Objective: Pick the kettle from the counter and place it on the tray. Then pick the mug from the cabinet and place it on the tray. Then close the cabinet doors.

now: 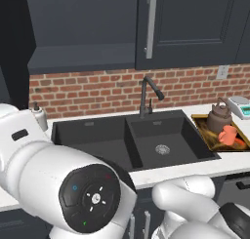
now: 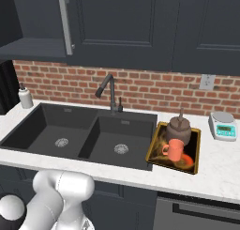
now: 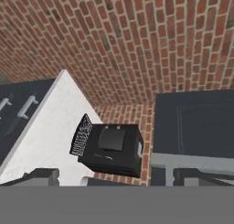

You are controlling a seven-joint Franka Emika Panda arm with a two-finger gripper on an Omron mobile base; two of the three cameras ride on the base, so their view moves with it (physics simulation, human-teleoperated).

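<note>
One kettle (image 2: pixel 179 127) and one mug (image 2: pixel 174 150) share the tray (image 2: pixel 195 155) (jaws' spread unreadable).

A red brick wall (image 2: pixel 140 90) ran behind a black double sink (image 2: pixel 84 137), with a dark curved faucet (image 2: pixel 110 95) standing at its far edge, between the basins. A white wall outlet (image 2: pixel 207 82) sat on the brick at the right, above a white kitchen scale (image 2: pixel 222 126). A white soap bottle (image 2: pixel 25 97) stood far left of the sink. Dark lower cabinets (image 2: pixel 122 201) ran beneath. In the hand view, a black coffee machine stood against the brick.
</note>
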